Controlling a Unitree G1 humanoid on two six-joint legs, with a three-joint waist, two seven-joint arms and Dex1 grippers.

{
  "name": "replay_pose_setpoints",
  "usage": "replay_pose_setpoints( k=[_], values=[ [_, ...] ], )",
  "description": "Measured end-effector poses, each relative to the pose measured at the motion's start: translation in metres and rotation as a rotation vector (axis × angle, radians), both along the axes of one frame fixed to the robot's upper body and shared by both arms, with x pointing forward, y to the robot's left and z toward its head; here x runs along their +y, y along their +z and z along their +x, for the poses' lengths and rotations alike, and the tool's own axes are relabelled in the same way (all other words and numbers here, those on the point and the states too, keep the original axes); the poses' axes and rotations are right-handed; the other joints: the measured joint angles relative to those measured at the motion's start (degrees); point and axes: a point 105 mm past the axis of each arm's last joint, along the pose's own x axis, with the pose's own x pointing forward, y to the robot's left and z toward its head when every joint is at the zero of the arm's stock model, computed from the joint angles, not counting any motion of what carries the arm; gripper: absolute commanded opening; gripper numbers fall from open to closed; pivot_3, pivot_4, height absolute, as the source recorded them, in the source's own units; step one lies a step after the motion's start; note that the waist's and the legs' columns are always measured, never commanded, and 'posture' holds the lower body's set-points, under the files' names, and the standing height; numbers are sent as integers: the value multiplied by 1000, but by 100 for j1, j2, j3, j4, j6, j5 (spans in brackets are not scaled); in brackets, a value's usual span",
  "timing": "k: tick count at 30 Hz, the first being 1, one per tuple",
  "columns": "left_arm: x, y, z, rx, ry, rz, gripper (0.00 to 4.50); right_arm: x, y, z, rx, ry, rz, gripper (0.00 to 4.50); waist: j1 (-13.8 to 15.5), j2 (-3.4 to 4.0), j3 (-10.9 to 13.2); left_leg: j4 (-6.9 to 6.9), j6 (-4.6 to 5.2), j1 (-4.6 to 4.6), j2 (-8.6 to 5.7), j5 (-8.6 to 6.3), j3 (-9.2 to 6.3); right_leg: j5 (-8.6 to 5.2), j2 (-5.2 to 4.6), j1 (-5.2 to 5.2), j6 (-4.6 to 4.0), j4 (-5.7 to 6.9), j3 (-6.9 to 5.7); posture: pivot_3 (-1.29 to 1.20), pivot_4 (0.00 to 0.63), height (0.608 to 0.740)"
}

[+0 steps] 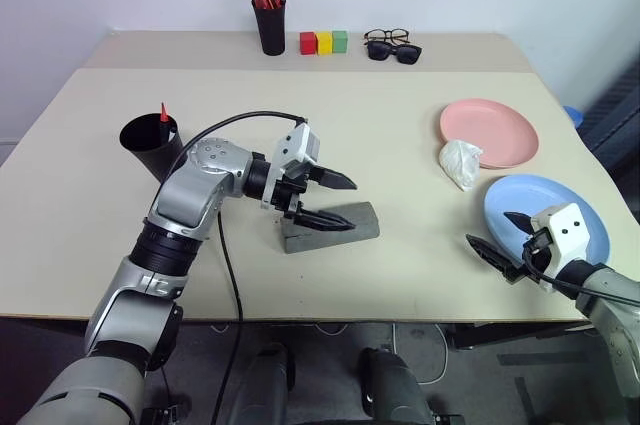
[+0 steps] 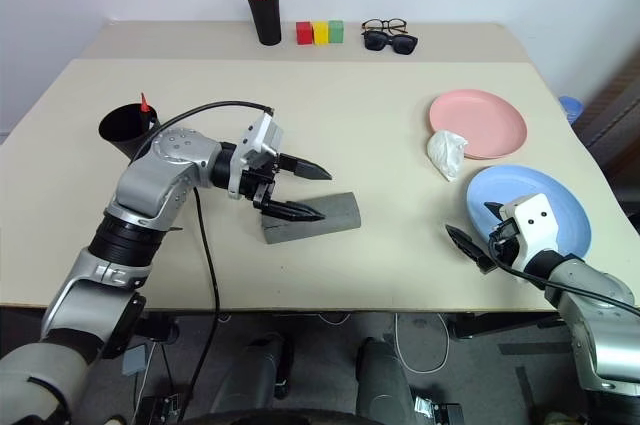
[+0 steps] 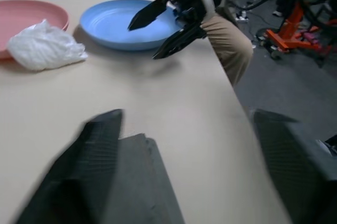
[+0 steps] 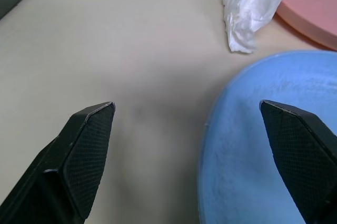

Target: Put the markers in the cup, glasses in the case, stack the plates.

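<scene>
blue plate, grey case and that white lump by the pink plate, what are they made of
Blue plate: probably plastic, smooth with a dull, faintly scuffed sheen. Grey case: looks felt-covered, matte and fuzzy with no glare. White lump: likely thin crumpled plastic film or tissue, going by its sharp wrinkles and slight translucency.

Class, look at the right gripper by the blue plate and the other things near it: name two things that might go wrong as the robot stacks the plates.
1. The right gripper is open astride the blue plate's near rim; the shallow plate may slide instead of lifting.
2. A crumpled white wad lies against the pink plate's edge, so it might get trapped between the plates, leaving the stack tilted.
</scene>
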Motion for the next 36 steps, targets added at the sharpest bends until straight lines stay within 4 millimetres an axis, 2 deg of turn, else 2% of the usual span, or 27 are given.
replay_pose_setpoints(
  k=[3,6,9,13,24,28,32,34,36],
  values=[
    [-3,-2,0,0,-2,6,4473,1,0,2,10,0,6,4500,2,0,0,0,0,0,0,0,0,0,0,0,0,0,0,0,150,740],
    [-5,-3,0,0,4,6,4500,1,-6,4,44,-10,8,3651,1,0,0,0,0,0,0,0,0,0,0,0,0,-1,0,0,150,740],
    [-8,-2,1,-4,14,-4,4500,-4,-16,4,92,-40,13,2167,2,0,0,0,0,0,0,0,0,0,0,1,0,0,0,0,150,740],
    [-7,-2,2,-7,22,-3,4500,-7,-19,4,108,-55,4,67,-1,0,0,0,0,0,-1,0,0,0,0,1,0,0,0,0,150,740],
    [-3,-2,5,-14,50,3,4500,-10,-4,13,32,-93,-61,22,-20,-5,-4,0,0,16,0,0,1,0,0,15,0,-1,0,0,150,740],
    [-3,-2,6,-15,60,0,4500,-9,30,34,-98,-126,-72,22,-47,-4,-3,-2,0,16,0,0,1,0,0,12,0,1,1,0,150,740],
    [-2,-4,7,-11,74,-2,4500,-7,79,65,-253,-126,-113,22,-61,-1,-2,-2,0,15,0,0,3,0,0,11,0,0,1,0,150,740],
    [-1,-4,7,-11,79,-3,4500,-8,93,83,-294,-112,-139,22,-71,-1,-1,-4,0,16,0,0,3,0,0,12,0,-1,1,0,150,740],
    [-1,-5,8,-12,90,-6,4500,-7,96,103,-299,-83,-161,22,-105,-2,-1,-6,0,15,-2,0,3,0,0,13,1,-3,1,0,150,740]
  ],
)
